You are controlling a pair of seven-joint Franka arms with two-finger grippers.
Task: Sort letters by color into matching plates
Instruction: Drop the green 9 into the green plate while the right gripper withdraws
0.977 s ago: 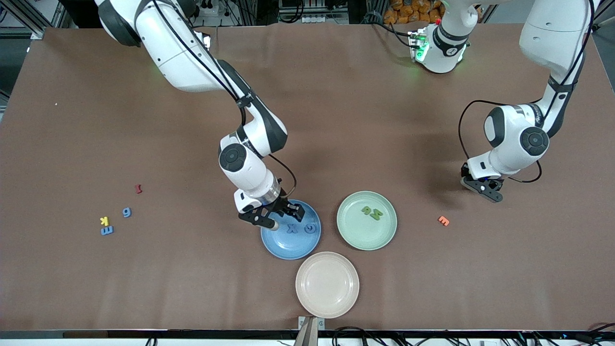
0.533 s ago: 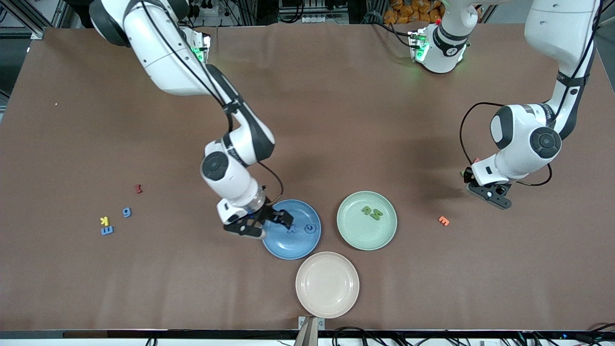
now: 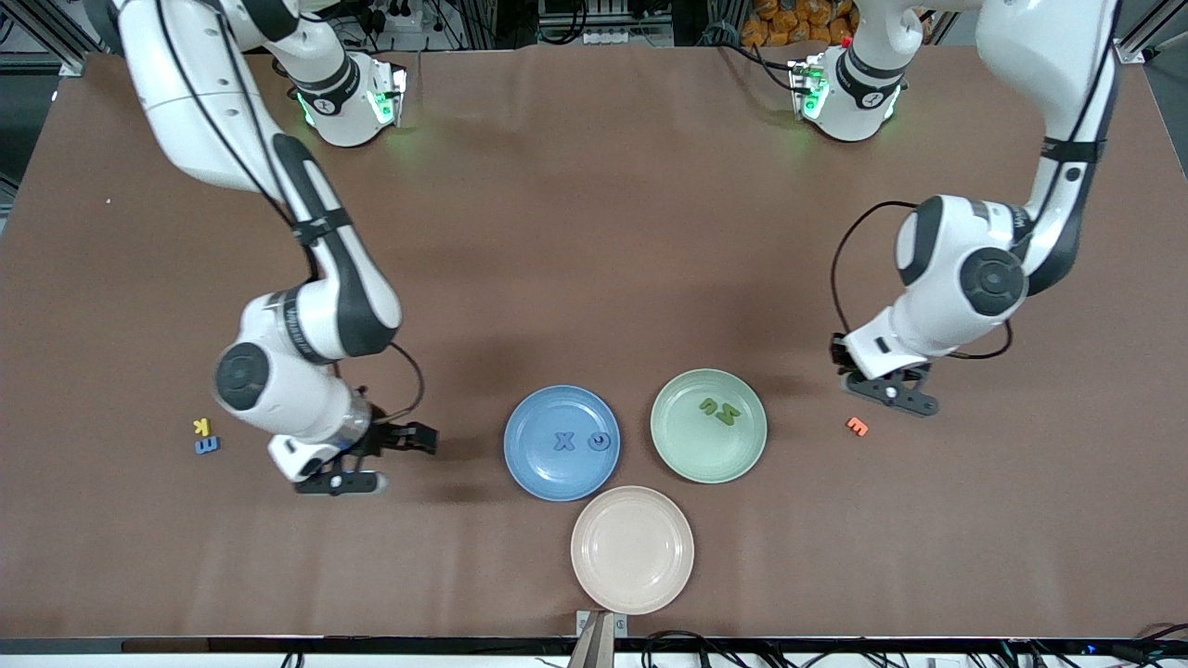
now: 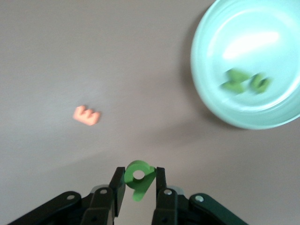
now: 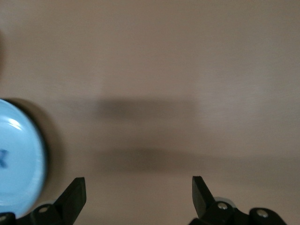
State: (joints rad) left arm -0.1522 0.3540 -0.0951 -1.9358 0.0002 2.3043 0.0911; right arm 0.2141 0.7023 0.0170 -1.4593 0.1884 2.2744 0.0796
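Your left claw [image 4: 137,183] pinches a green letter [image 4: 138,178] over bare table [image 3: 594,232] beside the green plate [image 3: 742,455] — your right claw [image 3: 390,459] gapes empty near the blue plate [image 3: 529,468].

X on blue plate [image 3: 520,459], yellow K [image 3: 201,427]

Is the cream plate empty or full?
Empty. The cream plate shows only its bare glossy surface; no letters lie in it.

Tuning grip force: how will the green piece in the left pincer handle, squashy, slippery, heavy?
The green piece looks chunky and foam-like, so probably light and slightly squashy. The left pincer pinches only its edges, so it might twist. It looks flat, so unlikely to roll once dropped in the green plate.
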